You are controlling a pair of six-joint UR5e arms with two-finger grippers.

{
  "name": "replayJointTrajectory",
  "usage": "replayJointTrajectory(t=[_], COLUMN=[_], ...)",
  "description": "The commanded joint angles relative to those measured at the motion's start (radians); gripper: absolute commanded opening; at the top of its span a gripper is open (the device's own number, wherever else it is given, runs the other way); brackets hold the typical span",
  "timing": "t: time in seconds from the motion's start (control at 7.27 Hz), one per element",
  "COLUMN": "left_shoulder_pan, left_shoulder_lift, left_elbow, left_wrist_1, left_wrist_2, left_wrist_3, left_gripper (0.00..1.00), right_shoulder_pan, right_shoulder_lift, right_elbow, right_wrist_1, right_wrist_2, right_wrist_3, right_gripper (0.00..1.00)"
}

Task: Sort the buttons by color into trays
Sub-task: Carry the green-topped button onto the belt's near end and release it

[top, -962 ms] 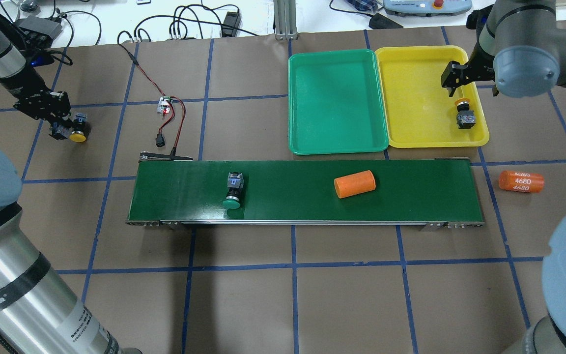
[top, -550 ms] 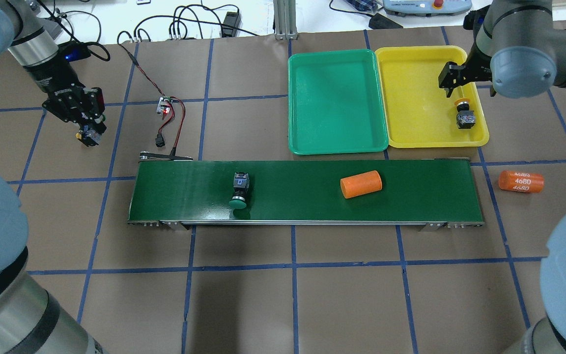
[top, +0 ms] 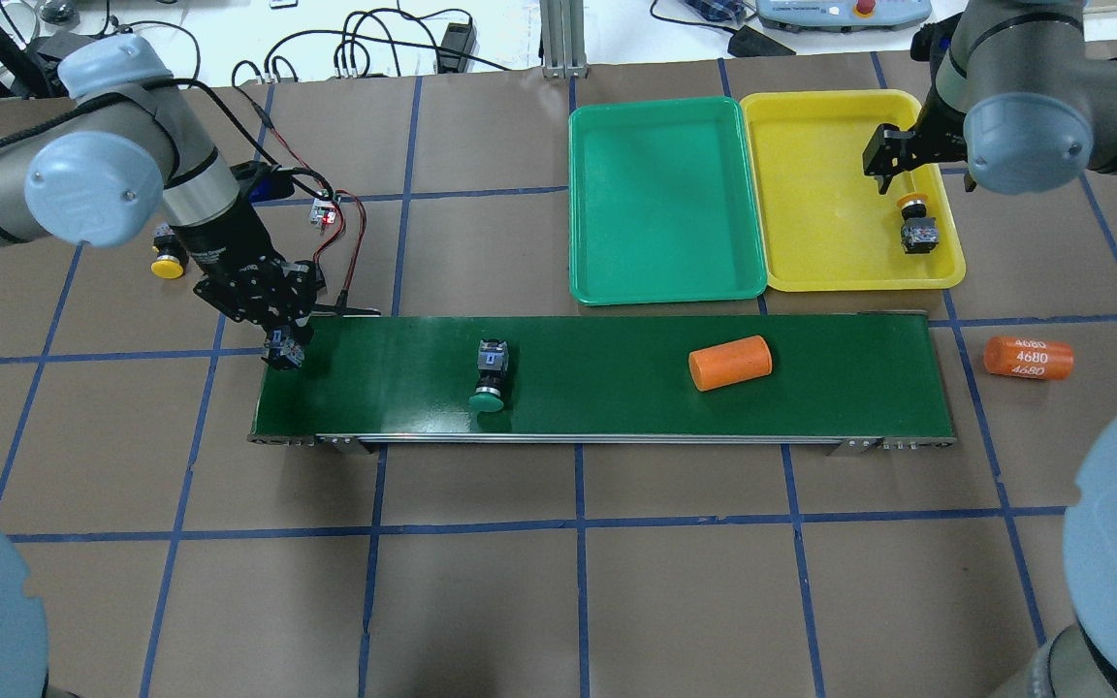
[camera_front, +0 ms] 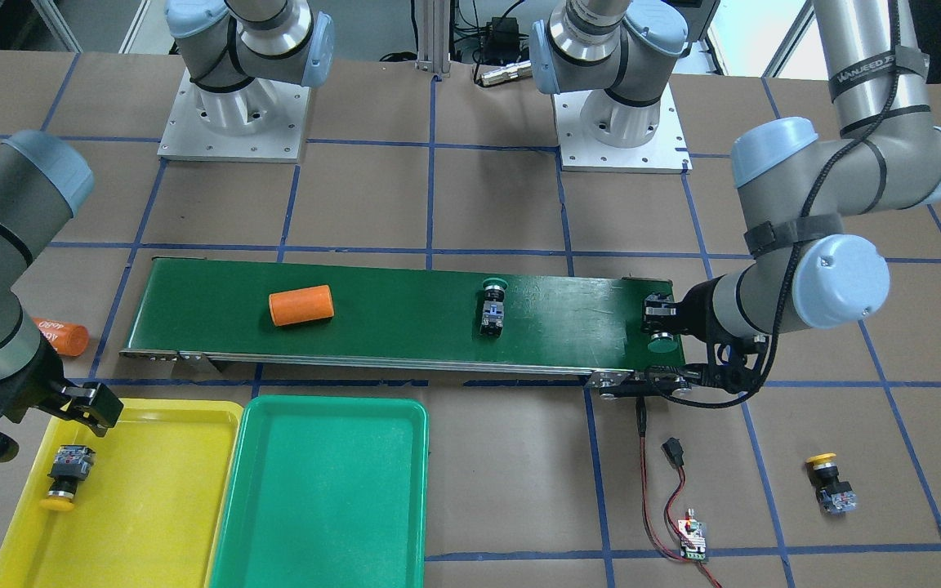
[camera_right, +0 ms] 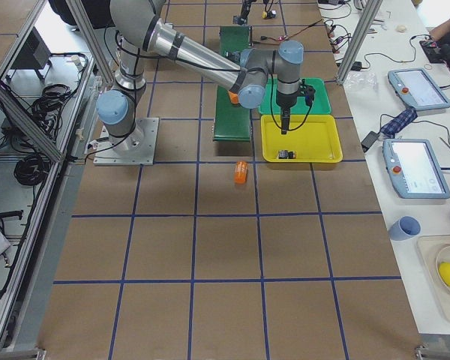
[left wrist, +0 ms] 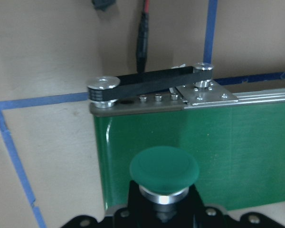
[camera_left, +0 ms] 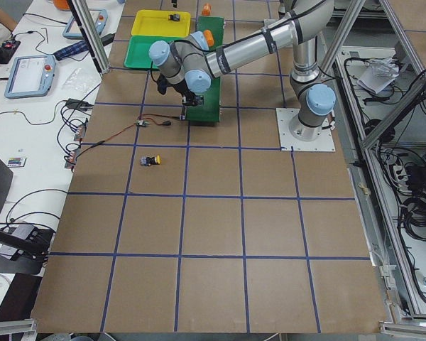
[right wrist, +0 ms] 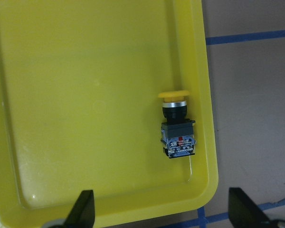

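I observe: left hand (top: 282, 347) pinches a green-capped black push-button (left wrist: 164, 170) at the frame's lower centre. The right hand (top: 891, 174) is spread, with the yellow-capped push-button (right wrist: 177, 126) lying apart, right of centre.

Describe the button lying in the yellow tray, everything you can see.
The yellow button lies on its side on the floor of the yellow tray, close to one long wall and near a corner. It has a yellow mushroom cap, a shiny silver collar, a black neck and a black plastic-looking body ending in a blue-grey terminal block with a small red mark. Only the tray touches it; the right end effector hangs above, open, clear of it.
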Motion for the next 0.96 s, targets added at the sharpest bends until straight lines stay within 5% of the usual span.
replayJointTrajectory(t=[0.0,0.14,0.28,0.55,0.83], left_shoulder_pan=[-0.005,-0.008,-0.005,0.024,0.179], left_shoulder_lift=[0.003,0.003,0.016,0.020,-0.086], left_elbow=[-0.078,-0.081,-0.063,0.007,0.165], left_wrist_1=[0.114,0.118,0.111,0.087,0.027], left_wrist_2=[-0.007,-0.023,-0.071,-0.071,-0.029], left_wrist_3=[-0.012,-0.029,-0.055,-0.055,-0.031], left_gripper=[0.37,0.89,1.00,1.00,1.00], right_shoulder_pan=[0.000,0.000,0.002,0.000,0.000], right_shoulder_lift=[0.002,0.003,0.006,0.008,0.008], right_elbow=[0.002,0.000,0.003,0.008,0.008], right_wrist_1=[0.000,-0.001,-0.001,-0.006,-0.007], right_wrist_2=[0.000,0.001,0.010,0.015,0.004], right_wrist_3=[0.000,-0.002,-0.002,-0.008,-0.018], right_gripper=[1.00,1.00,1.00,1.00,1.00])
